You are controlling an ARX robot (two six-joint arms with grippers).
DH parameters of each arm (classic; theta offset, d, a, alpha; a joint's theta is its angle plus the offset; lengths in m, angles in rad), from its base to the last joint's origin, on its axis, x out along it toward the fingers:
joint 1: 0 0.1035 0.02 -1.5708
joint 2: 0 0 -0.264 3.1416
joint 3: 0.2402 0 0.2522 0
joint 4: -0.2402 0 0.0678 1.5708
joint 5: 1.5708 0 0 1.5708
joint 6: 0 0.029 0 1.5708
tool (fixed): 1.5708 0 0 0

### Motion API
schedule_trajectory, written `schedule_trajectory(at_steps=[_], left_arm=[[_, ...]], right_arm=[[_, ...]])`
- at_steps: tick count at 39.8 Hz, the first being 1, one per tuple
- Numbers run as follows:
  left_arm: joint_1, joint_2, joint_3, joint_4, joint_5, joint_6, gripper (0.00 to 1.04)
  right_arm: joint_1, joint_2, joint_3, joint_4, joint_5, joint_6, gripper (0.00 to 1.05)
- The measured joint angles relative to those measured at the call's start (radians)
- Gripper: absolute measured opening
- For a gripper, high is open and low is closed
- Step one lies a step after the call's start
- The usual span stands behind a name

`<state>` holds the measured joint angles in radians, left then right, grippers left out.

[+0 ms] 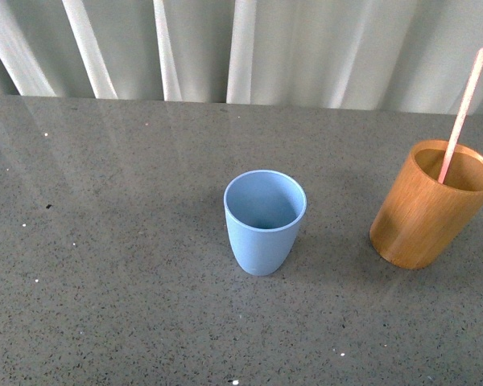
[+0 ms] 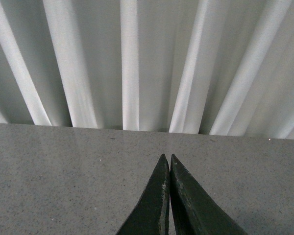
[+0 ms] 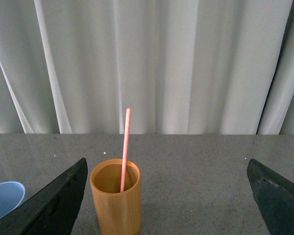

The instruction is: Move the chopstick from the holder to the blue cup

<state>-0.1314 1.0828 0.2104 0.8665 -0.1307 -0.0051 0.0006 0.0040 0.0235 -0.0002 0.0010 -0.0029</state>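
Note:
The orange-brown wooden holder [image 1: 431, 205] stands at the table's right side with one pinkish chopstick [image 1: 464, 104] leaning out of it. The light blue cup [image 1: 264, 219] stands upright and empty near the middle. Neither arm shows in the front view. In the right wrist view, the holder [image 3: 115, 198] and chopstick [image 3: 125, 147] sit ahead of my open right gripper [image 3: 166, 169], nearer to one finger, and the blue cup [image 3: 4, 198] peeks in at the edge. My left gripper [image 2: 166, 159] is shut on nothing, over bare table.
The grey speckled table [image 1: 113, 241] runs back to a white pleated curtain [image 1: 249, 48]. Nothing else stands on the table in these views.

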Motion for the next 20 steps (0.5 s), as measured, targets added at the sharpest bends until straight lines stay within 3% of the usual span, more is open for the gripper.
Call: schedule_trajectory(at_steps=[10,14,20], left_arm=[[0.043,-0.160,-0.093,-0.072,0.046,0.000,0.04],[0.102,-0.225,-0.120,-0.112,0.118,0.000,0.04],[0.129,-0.291,-0.147,-0.148,0.126,0.000,0.04]], right_arm=[[0.000,0.000,0.000,0.000,0.000,0.000,0.95],[0.000,0.000,0.000,0.000,0.000,0.000,0.95],[0.000,0.000,0.000,0.000,0.001,0.000,0.95]])
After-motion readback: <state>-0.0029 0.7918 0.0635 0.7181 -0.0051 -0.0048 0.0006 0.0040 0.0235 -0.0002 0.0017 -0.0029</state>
